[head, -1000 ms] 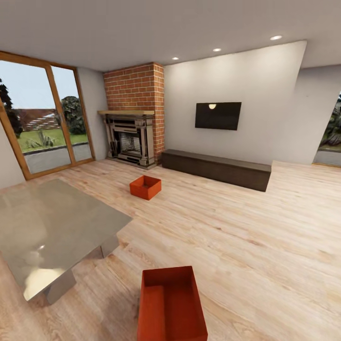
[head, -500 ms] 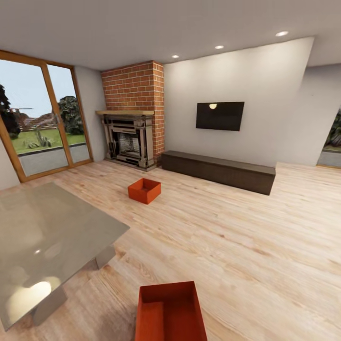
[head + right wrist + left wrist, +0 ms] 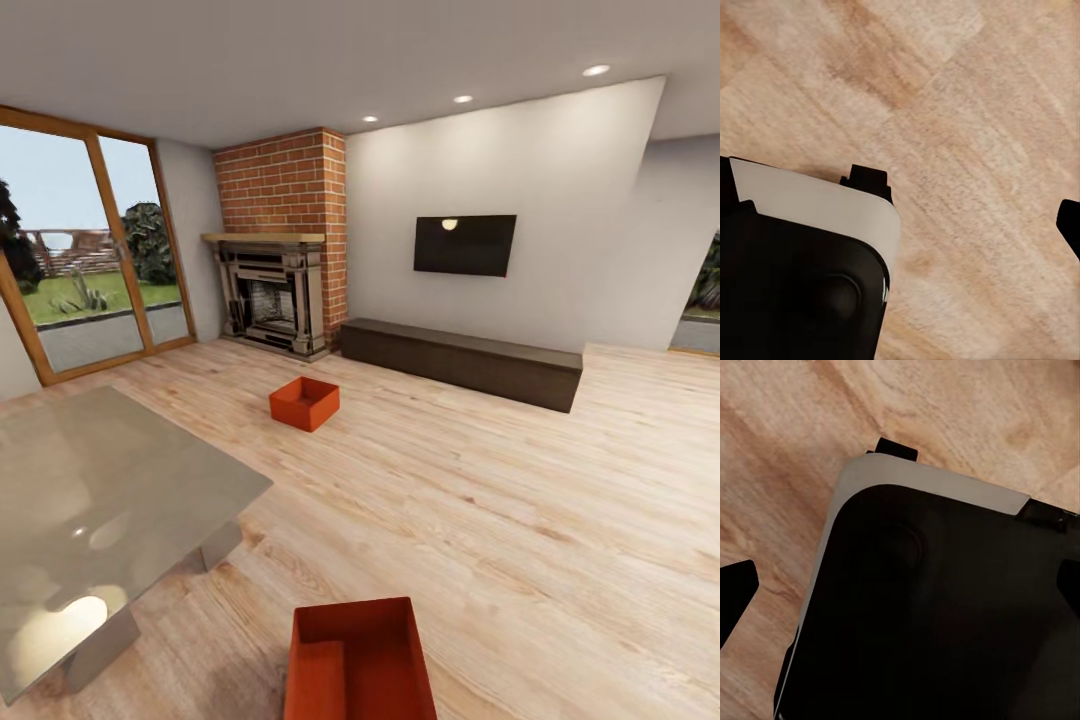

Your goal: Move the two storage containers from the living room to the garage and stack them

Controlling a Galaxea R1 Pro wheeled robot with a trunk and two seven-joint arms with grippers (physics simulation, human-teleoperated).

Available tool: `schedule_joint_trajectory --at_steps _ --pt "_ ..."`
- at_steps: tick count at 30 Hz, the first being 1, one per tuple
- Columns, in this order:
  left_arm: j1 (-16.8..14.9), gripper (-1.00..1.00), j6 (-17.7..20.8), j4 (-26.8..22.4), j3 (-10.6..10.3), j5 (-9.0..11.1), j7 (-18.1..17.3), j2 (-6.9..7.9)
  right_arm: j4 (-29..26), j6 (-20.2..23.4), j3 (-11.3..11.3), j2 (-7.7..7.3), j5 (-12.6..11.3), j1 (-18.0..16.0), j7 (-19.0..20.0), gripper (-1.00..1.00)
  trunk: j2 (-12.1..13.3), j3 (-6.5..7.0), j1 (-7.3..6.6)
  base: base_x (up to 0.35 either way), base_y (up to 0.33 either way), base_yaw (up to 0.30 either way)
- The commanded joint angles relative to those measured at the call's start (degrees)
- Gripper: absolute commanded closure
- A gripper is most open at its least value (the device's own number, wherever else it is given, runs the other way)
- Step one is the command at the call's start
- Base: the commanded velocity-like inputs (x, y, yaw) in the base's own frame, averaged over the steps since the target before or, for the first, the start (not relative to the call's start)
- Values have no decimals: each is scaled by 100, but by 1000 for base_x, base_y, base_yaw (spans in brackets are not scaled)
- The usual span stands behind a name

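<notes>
Two orange-red lidless storage containers rest on the living room's light wood-plank floor. The far container (image 3: pixel 304 402) sits mid-room in front of the brick fireplace (image 3: pixel 277 290). The near container (image 3: pixel 360 660) lies close below me, cut off by the head view's lower edge. In the left wrist view, my left gripper (image 3: pixel 900 589) hangs open over my own black-and-white base, a dark fingertip (image 3: pixel 735 594) showing at each side of the picture. In the right wrist view, one dark fingertip (image 3: pixel 1071 223) of my right gripper shows at the picture's edge above bare planks, with nothing held.
A shiny grey table (image 3: pixel 110 490) stands close at the left, beside the near container. A long dark low bench (image 3: pixel 460 362) runs along the white wall under a wall screen (image 3: pixel 465 244). Wood-framed glass doors (image 3: pixel 90 250) fill the far left. Open plank floor spreads to the right.
The whole head view has shifted: the camera moved, so the near container sits lower in the picture and the table further left. The containers themselves have not moved.
</notes>
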Motion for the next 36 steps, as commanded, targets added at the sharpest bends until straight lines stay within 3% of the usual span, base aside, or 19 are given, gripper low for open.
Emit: schedule_joint_trajectory --at_steps 1,16,36 --pt "-1 -100 13 -5 0 61 1 -1 17 -35 47 2 -46 -7 -7 -100 -3 -6 0 1 -96 0" --pt "-1 -100 13 -4 -5 70 -3 -3 15 -28 47 8 -52 -7 -7 -100 -3 -6 0 0 -250 22" --pt "-1 -100 13 -4 -7 70 -5 12 15 -41 46 5 -50 -6 -9 -100 -3 -6 0 0 -10 106"
